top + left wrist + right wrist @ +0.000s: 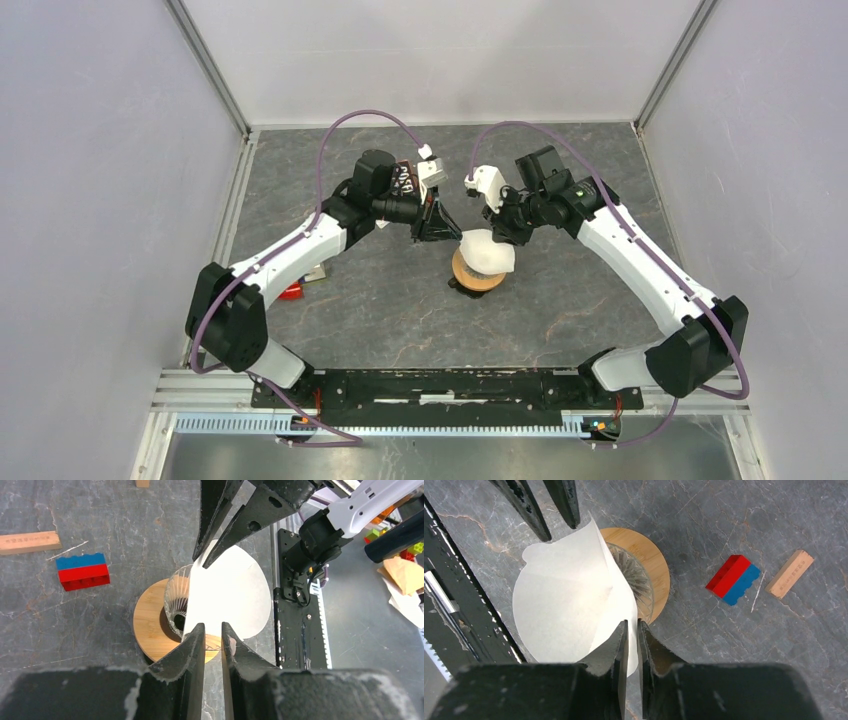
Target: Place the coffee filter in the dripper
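Note:
The coffee filter [487, 250], a white paper cone, stands tilted over the dripper [470, 278], covering its right half. The dripper is a ribbed funnel with a dark centre hole on a round wooden ring. My right gripper [632, 622] is shut on the filter's edge [564, 605], beside the dripper's rim [651, 560]. My left gripper [212, 626] is slightly open just at the opposite edge of the filter [235, 595], above the wooden ring [150, 625], with no paper pinched. In the top view the left gripper [440, 222] and the right gripper [505, 232] flank the filter.
A red and blue brick [291, 291] lies on the table left of the dripper, but right of it in the right wrist view [734, 579], with a small wooden block [789, 573] beside it. The black base rail [440, 385] runs along the near edge.

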Controlling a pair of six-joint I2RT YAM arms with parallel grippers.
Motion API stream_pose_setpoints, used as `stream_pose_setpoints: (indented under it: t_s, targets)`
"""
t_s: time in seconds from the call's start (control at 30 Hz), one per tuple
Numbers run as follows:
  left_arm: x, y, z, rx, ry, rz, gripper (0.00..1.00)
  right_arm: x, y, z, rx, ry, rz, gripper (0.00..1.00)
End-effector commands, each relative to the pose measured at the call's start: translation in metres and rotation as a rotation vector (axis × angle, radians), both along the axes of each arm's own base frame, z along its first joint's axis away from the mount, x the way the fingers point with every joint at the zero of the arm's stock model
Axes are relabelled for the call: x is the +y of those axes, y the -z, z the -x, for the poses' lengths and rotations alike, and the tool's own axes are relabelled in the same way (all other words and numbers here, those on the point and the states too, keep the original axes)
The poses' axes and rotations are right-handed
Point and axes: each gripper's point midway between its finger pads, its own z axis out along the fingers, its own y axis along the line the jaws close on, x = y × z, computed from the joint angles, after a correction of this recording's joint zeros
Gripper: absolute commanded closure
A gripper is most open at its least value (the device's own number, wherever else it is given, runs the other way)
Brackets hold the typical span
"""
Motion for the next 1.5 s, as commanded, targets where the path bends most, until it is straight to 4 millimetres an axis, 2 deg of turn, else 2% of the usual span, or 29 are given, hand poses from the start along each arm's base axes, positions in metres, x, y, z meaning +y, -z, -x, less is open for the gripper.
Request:
stream_pose_setpoints:
  t_s: [0.0,0.3,0.6,0.77,0.97,1.03,1.47]
  targets:
    - [0.001,-0.018,0.002,-0.12,0.054,0.02,0.76,0.002,-0.005,0.006,0.005,-0.021,-0.028,0.85]
    - [0.0,-0.01,-0.003,-0.086,0.001,0.011,0.74,0.005,0.008,0.009,0.035,-0.027,-0.032,0.95]
    - [-0.006,-0.001,-0.005,-0.071,-0.016,-0.003,0.79,0.008,0.01,0.007,0.044,-0.028,-0.041,0.99]
    - [-0.01,0.002,-0.01,-0.041,-0.085,0.005,0.79,0.009,0.011,0.006,0.041,-0.023,-0.047,1.0]
    - [-0.01,0.001,-0.015,-0.074,-0.151,-0.006,0.7,0.01,0.017,0.007,0.058,-0.022,-0.048,1.0]
    - [-0.01,0.0,-0.014,-0.078,-0.146,-0.002,0.7,0.01,0.016,0.007,0.056,-0.021,-0.049,1.0]
    - [-0.008,0.012,0.005,-0.114,-0.019,-0.016,0.98,0.009,0.021,0.007,0.062,-0.017,-0.042,0.99]
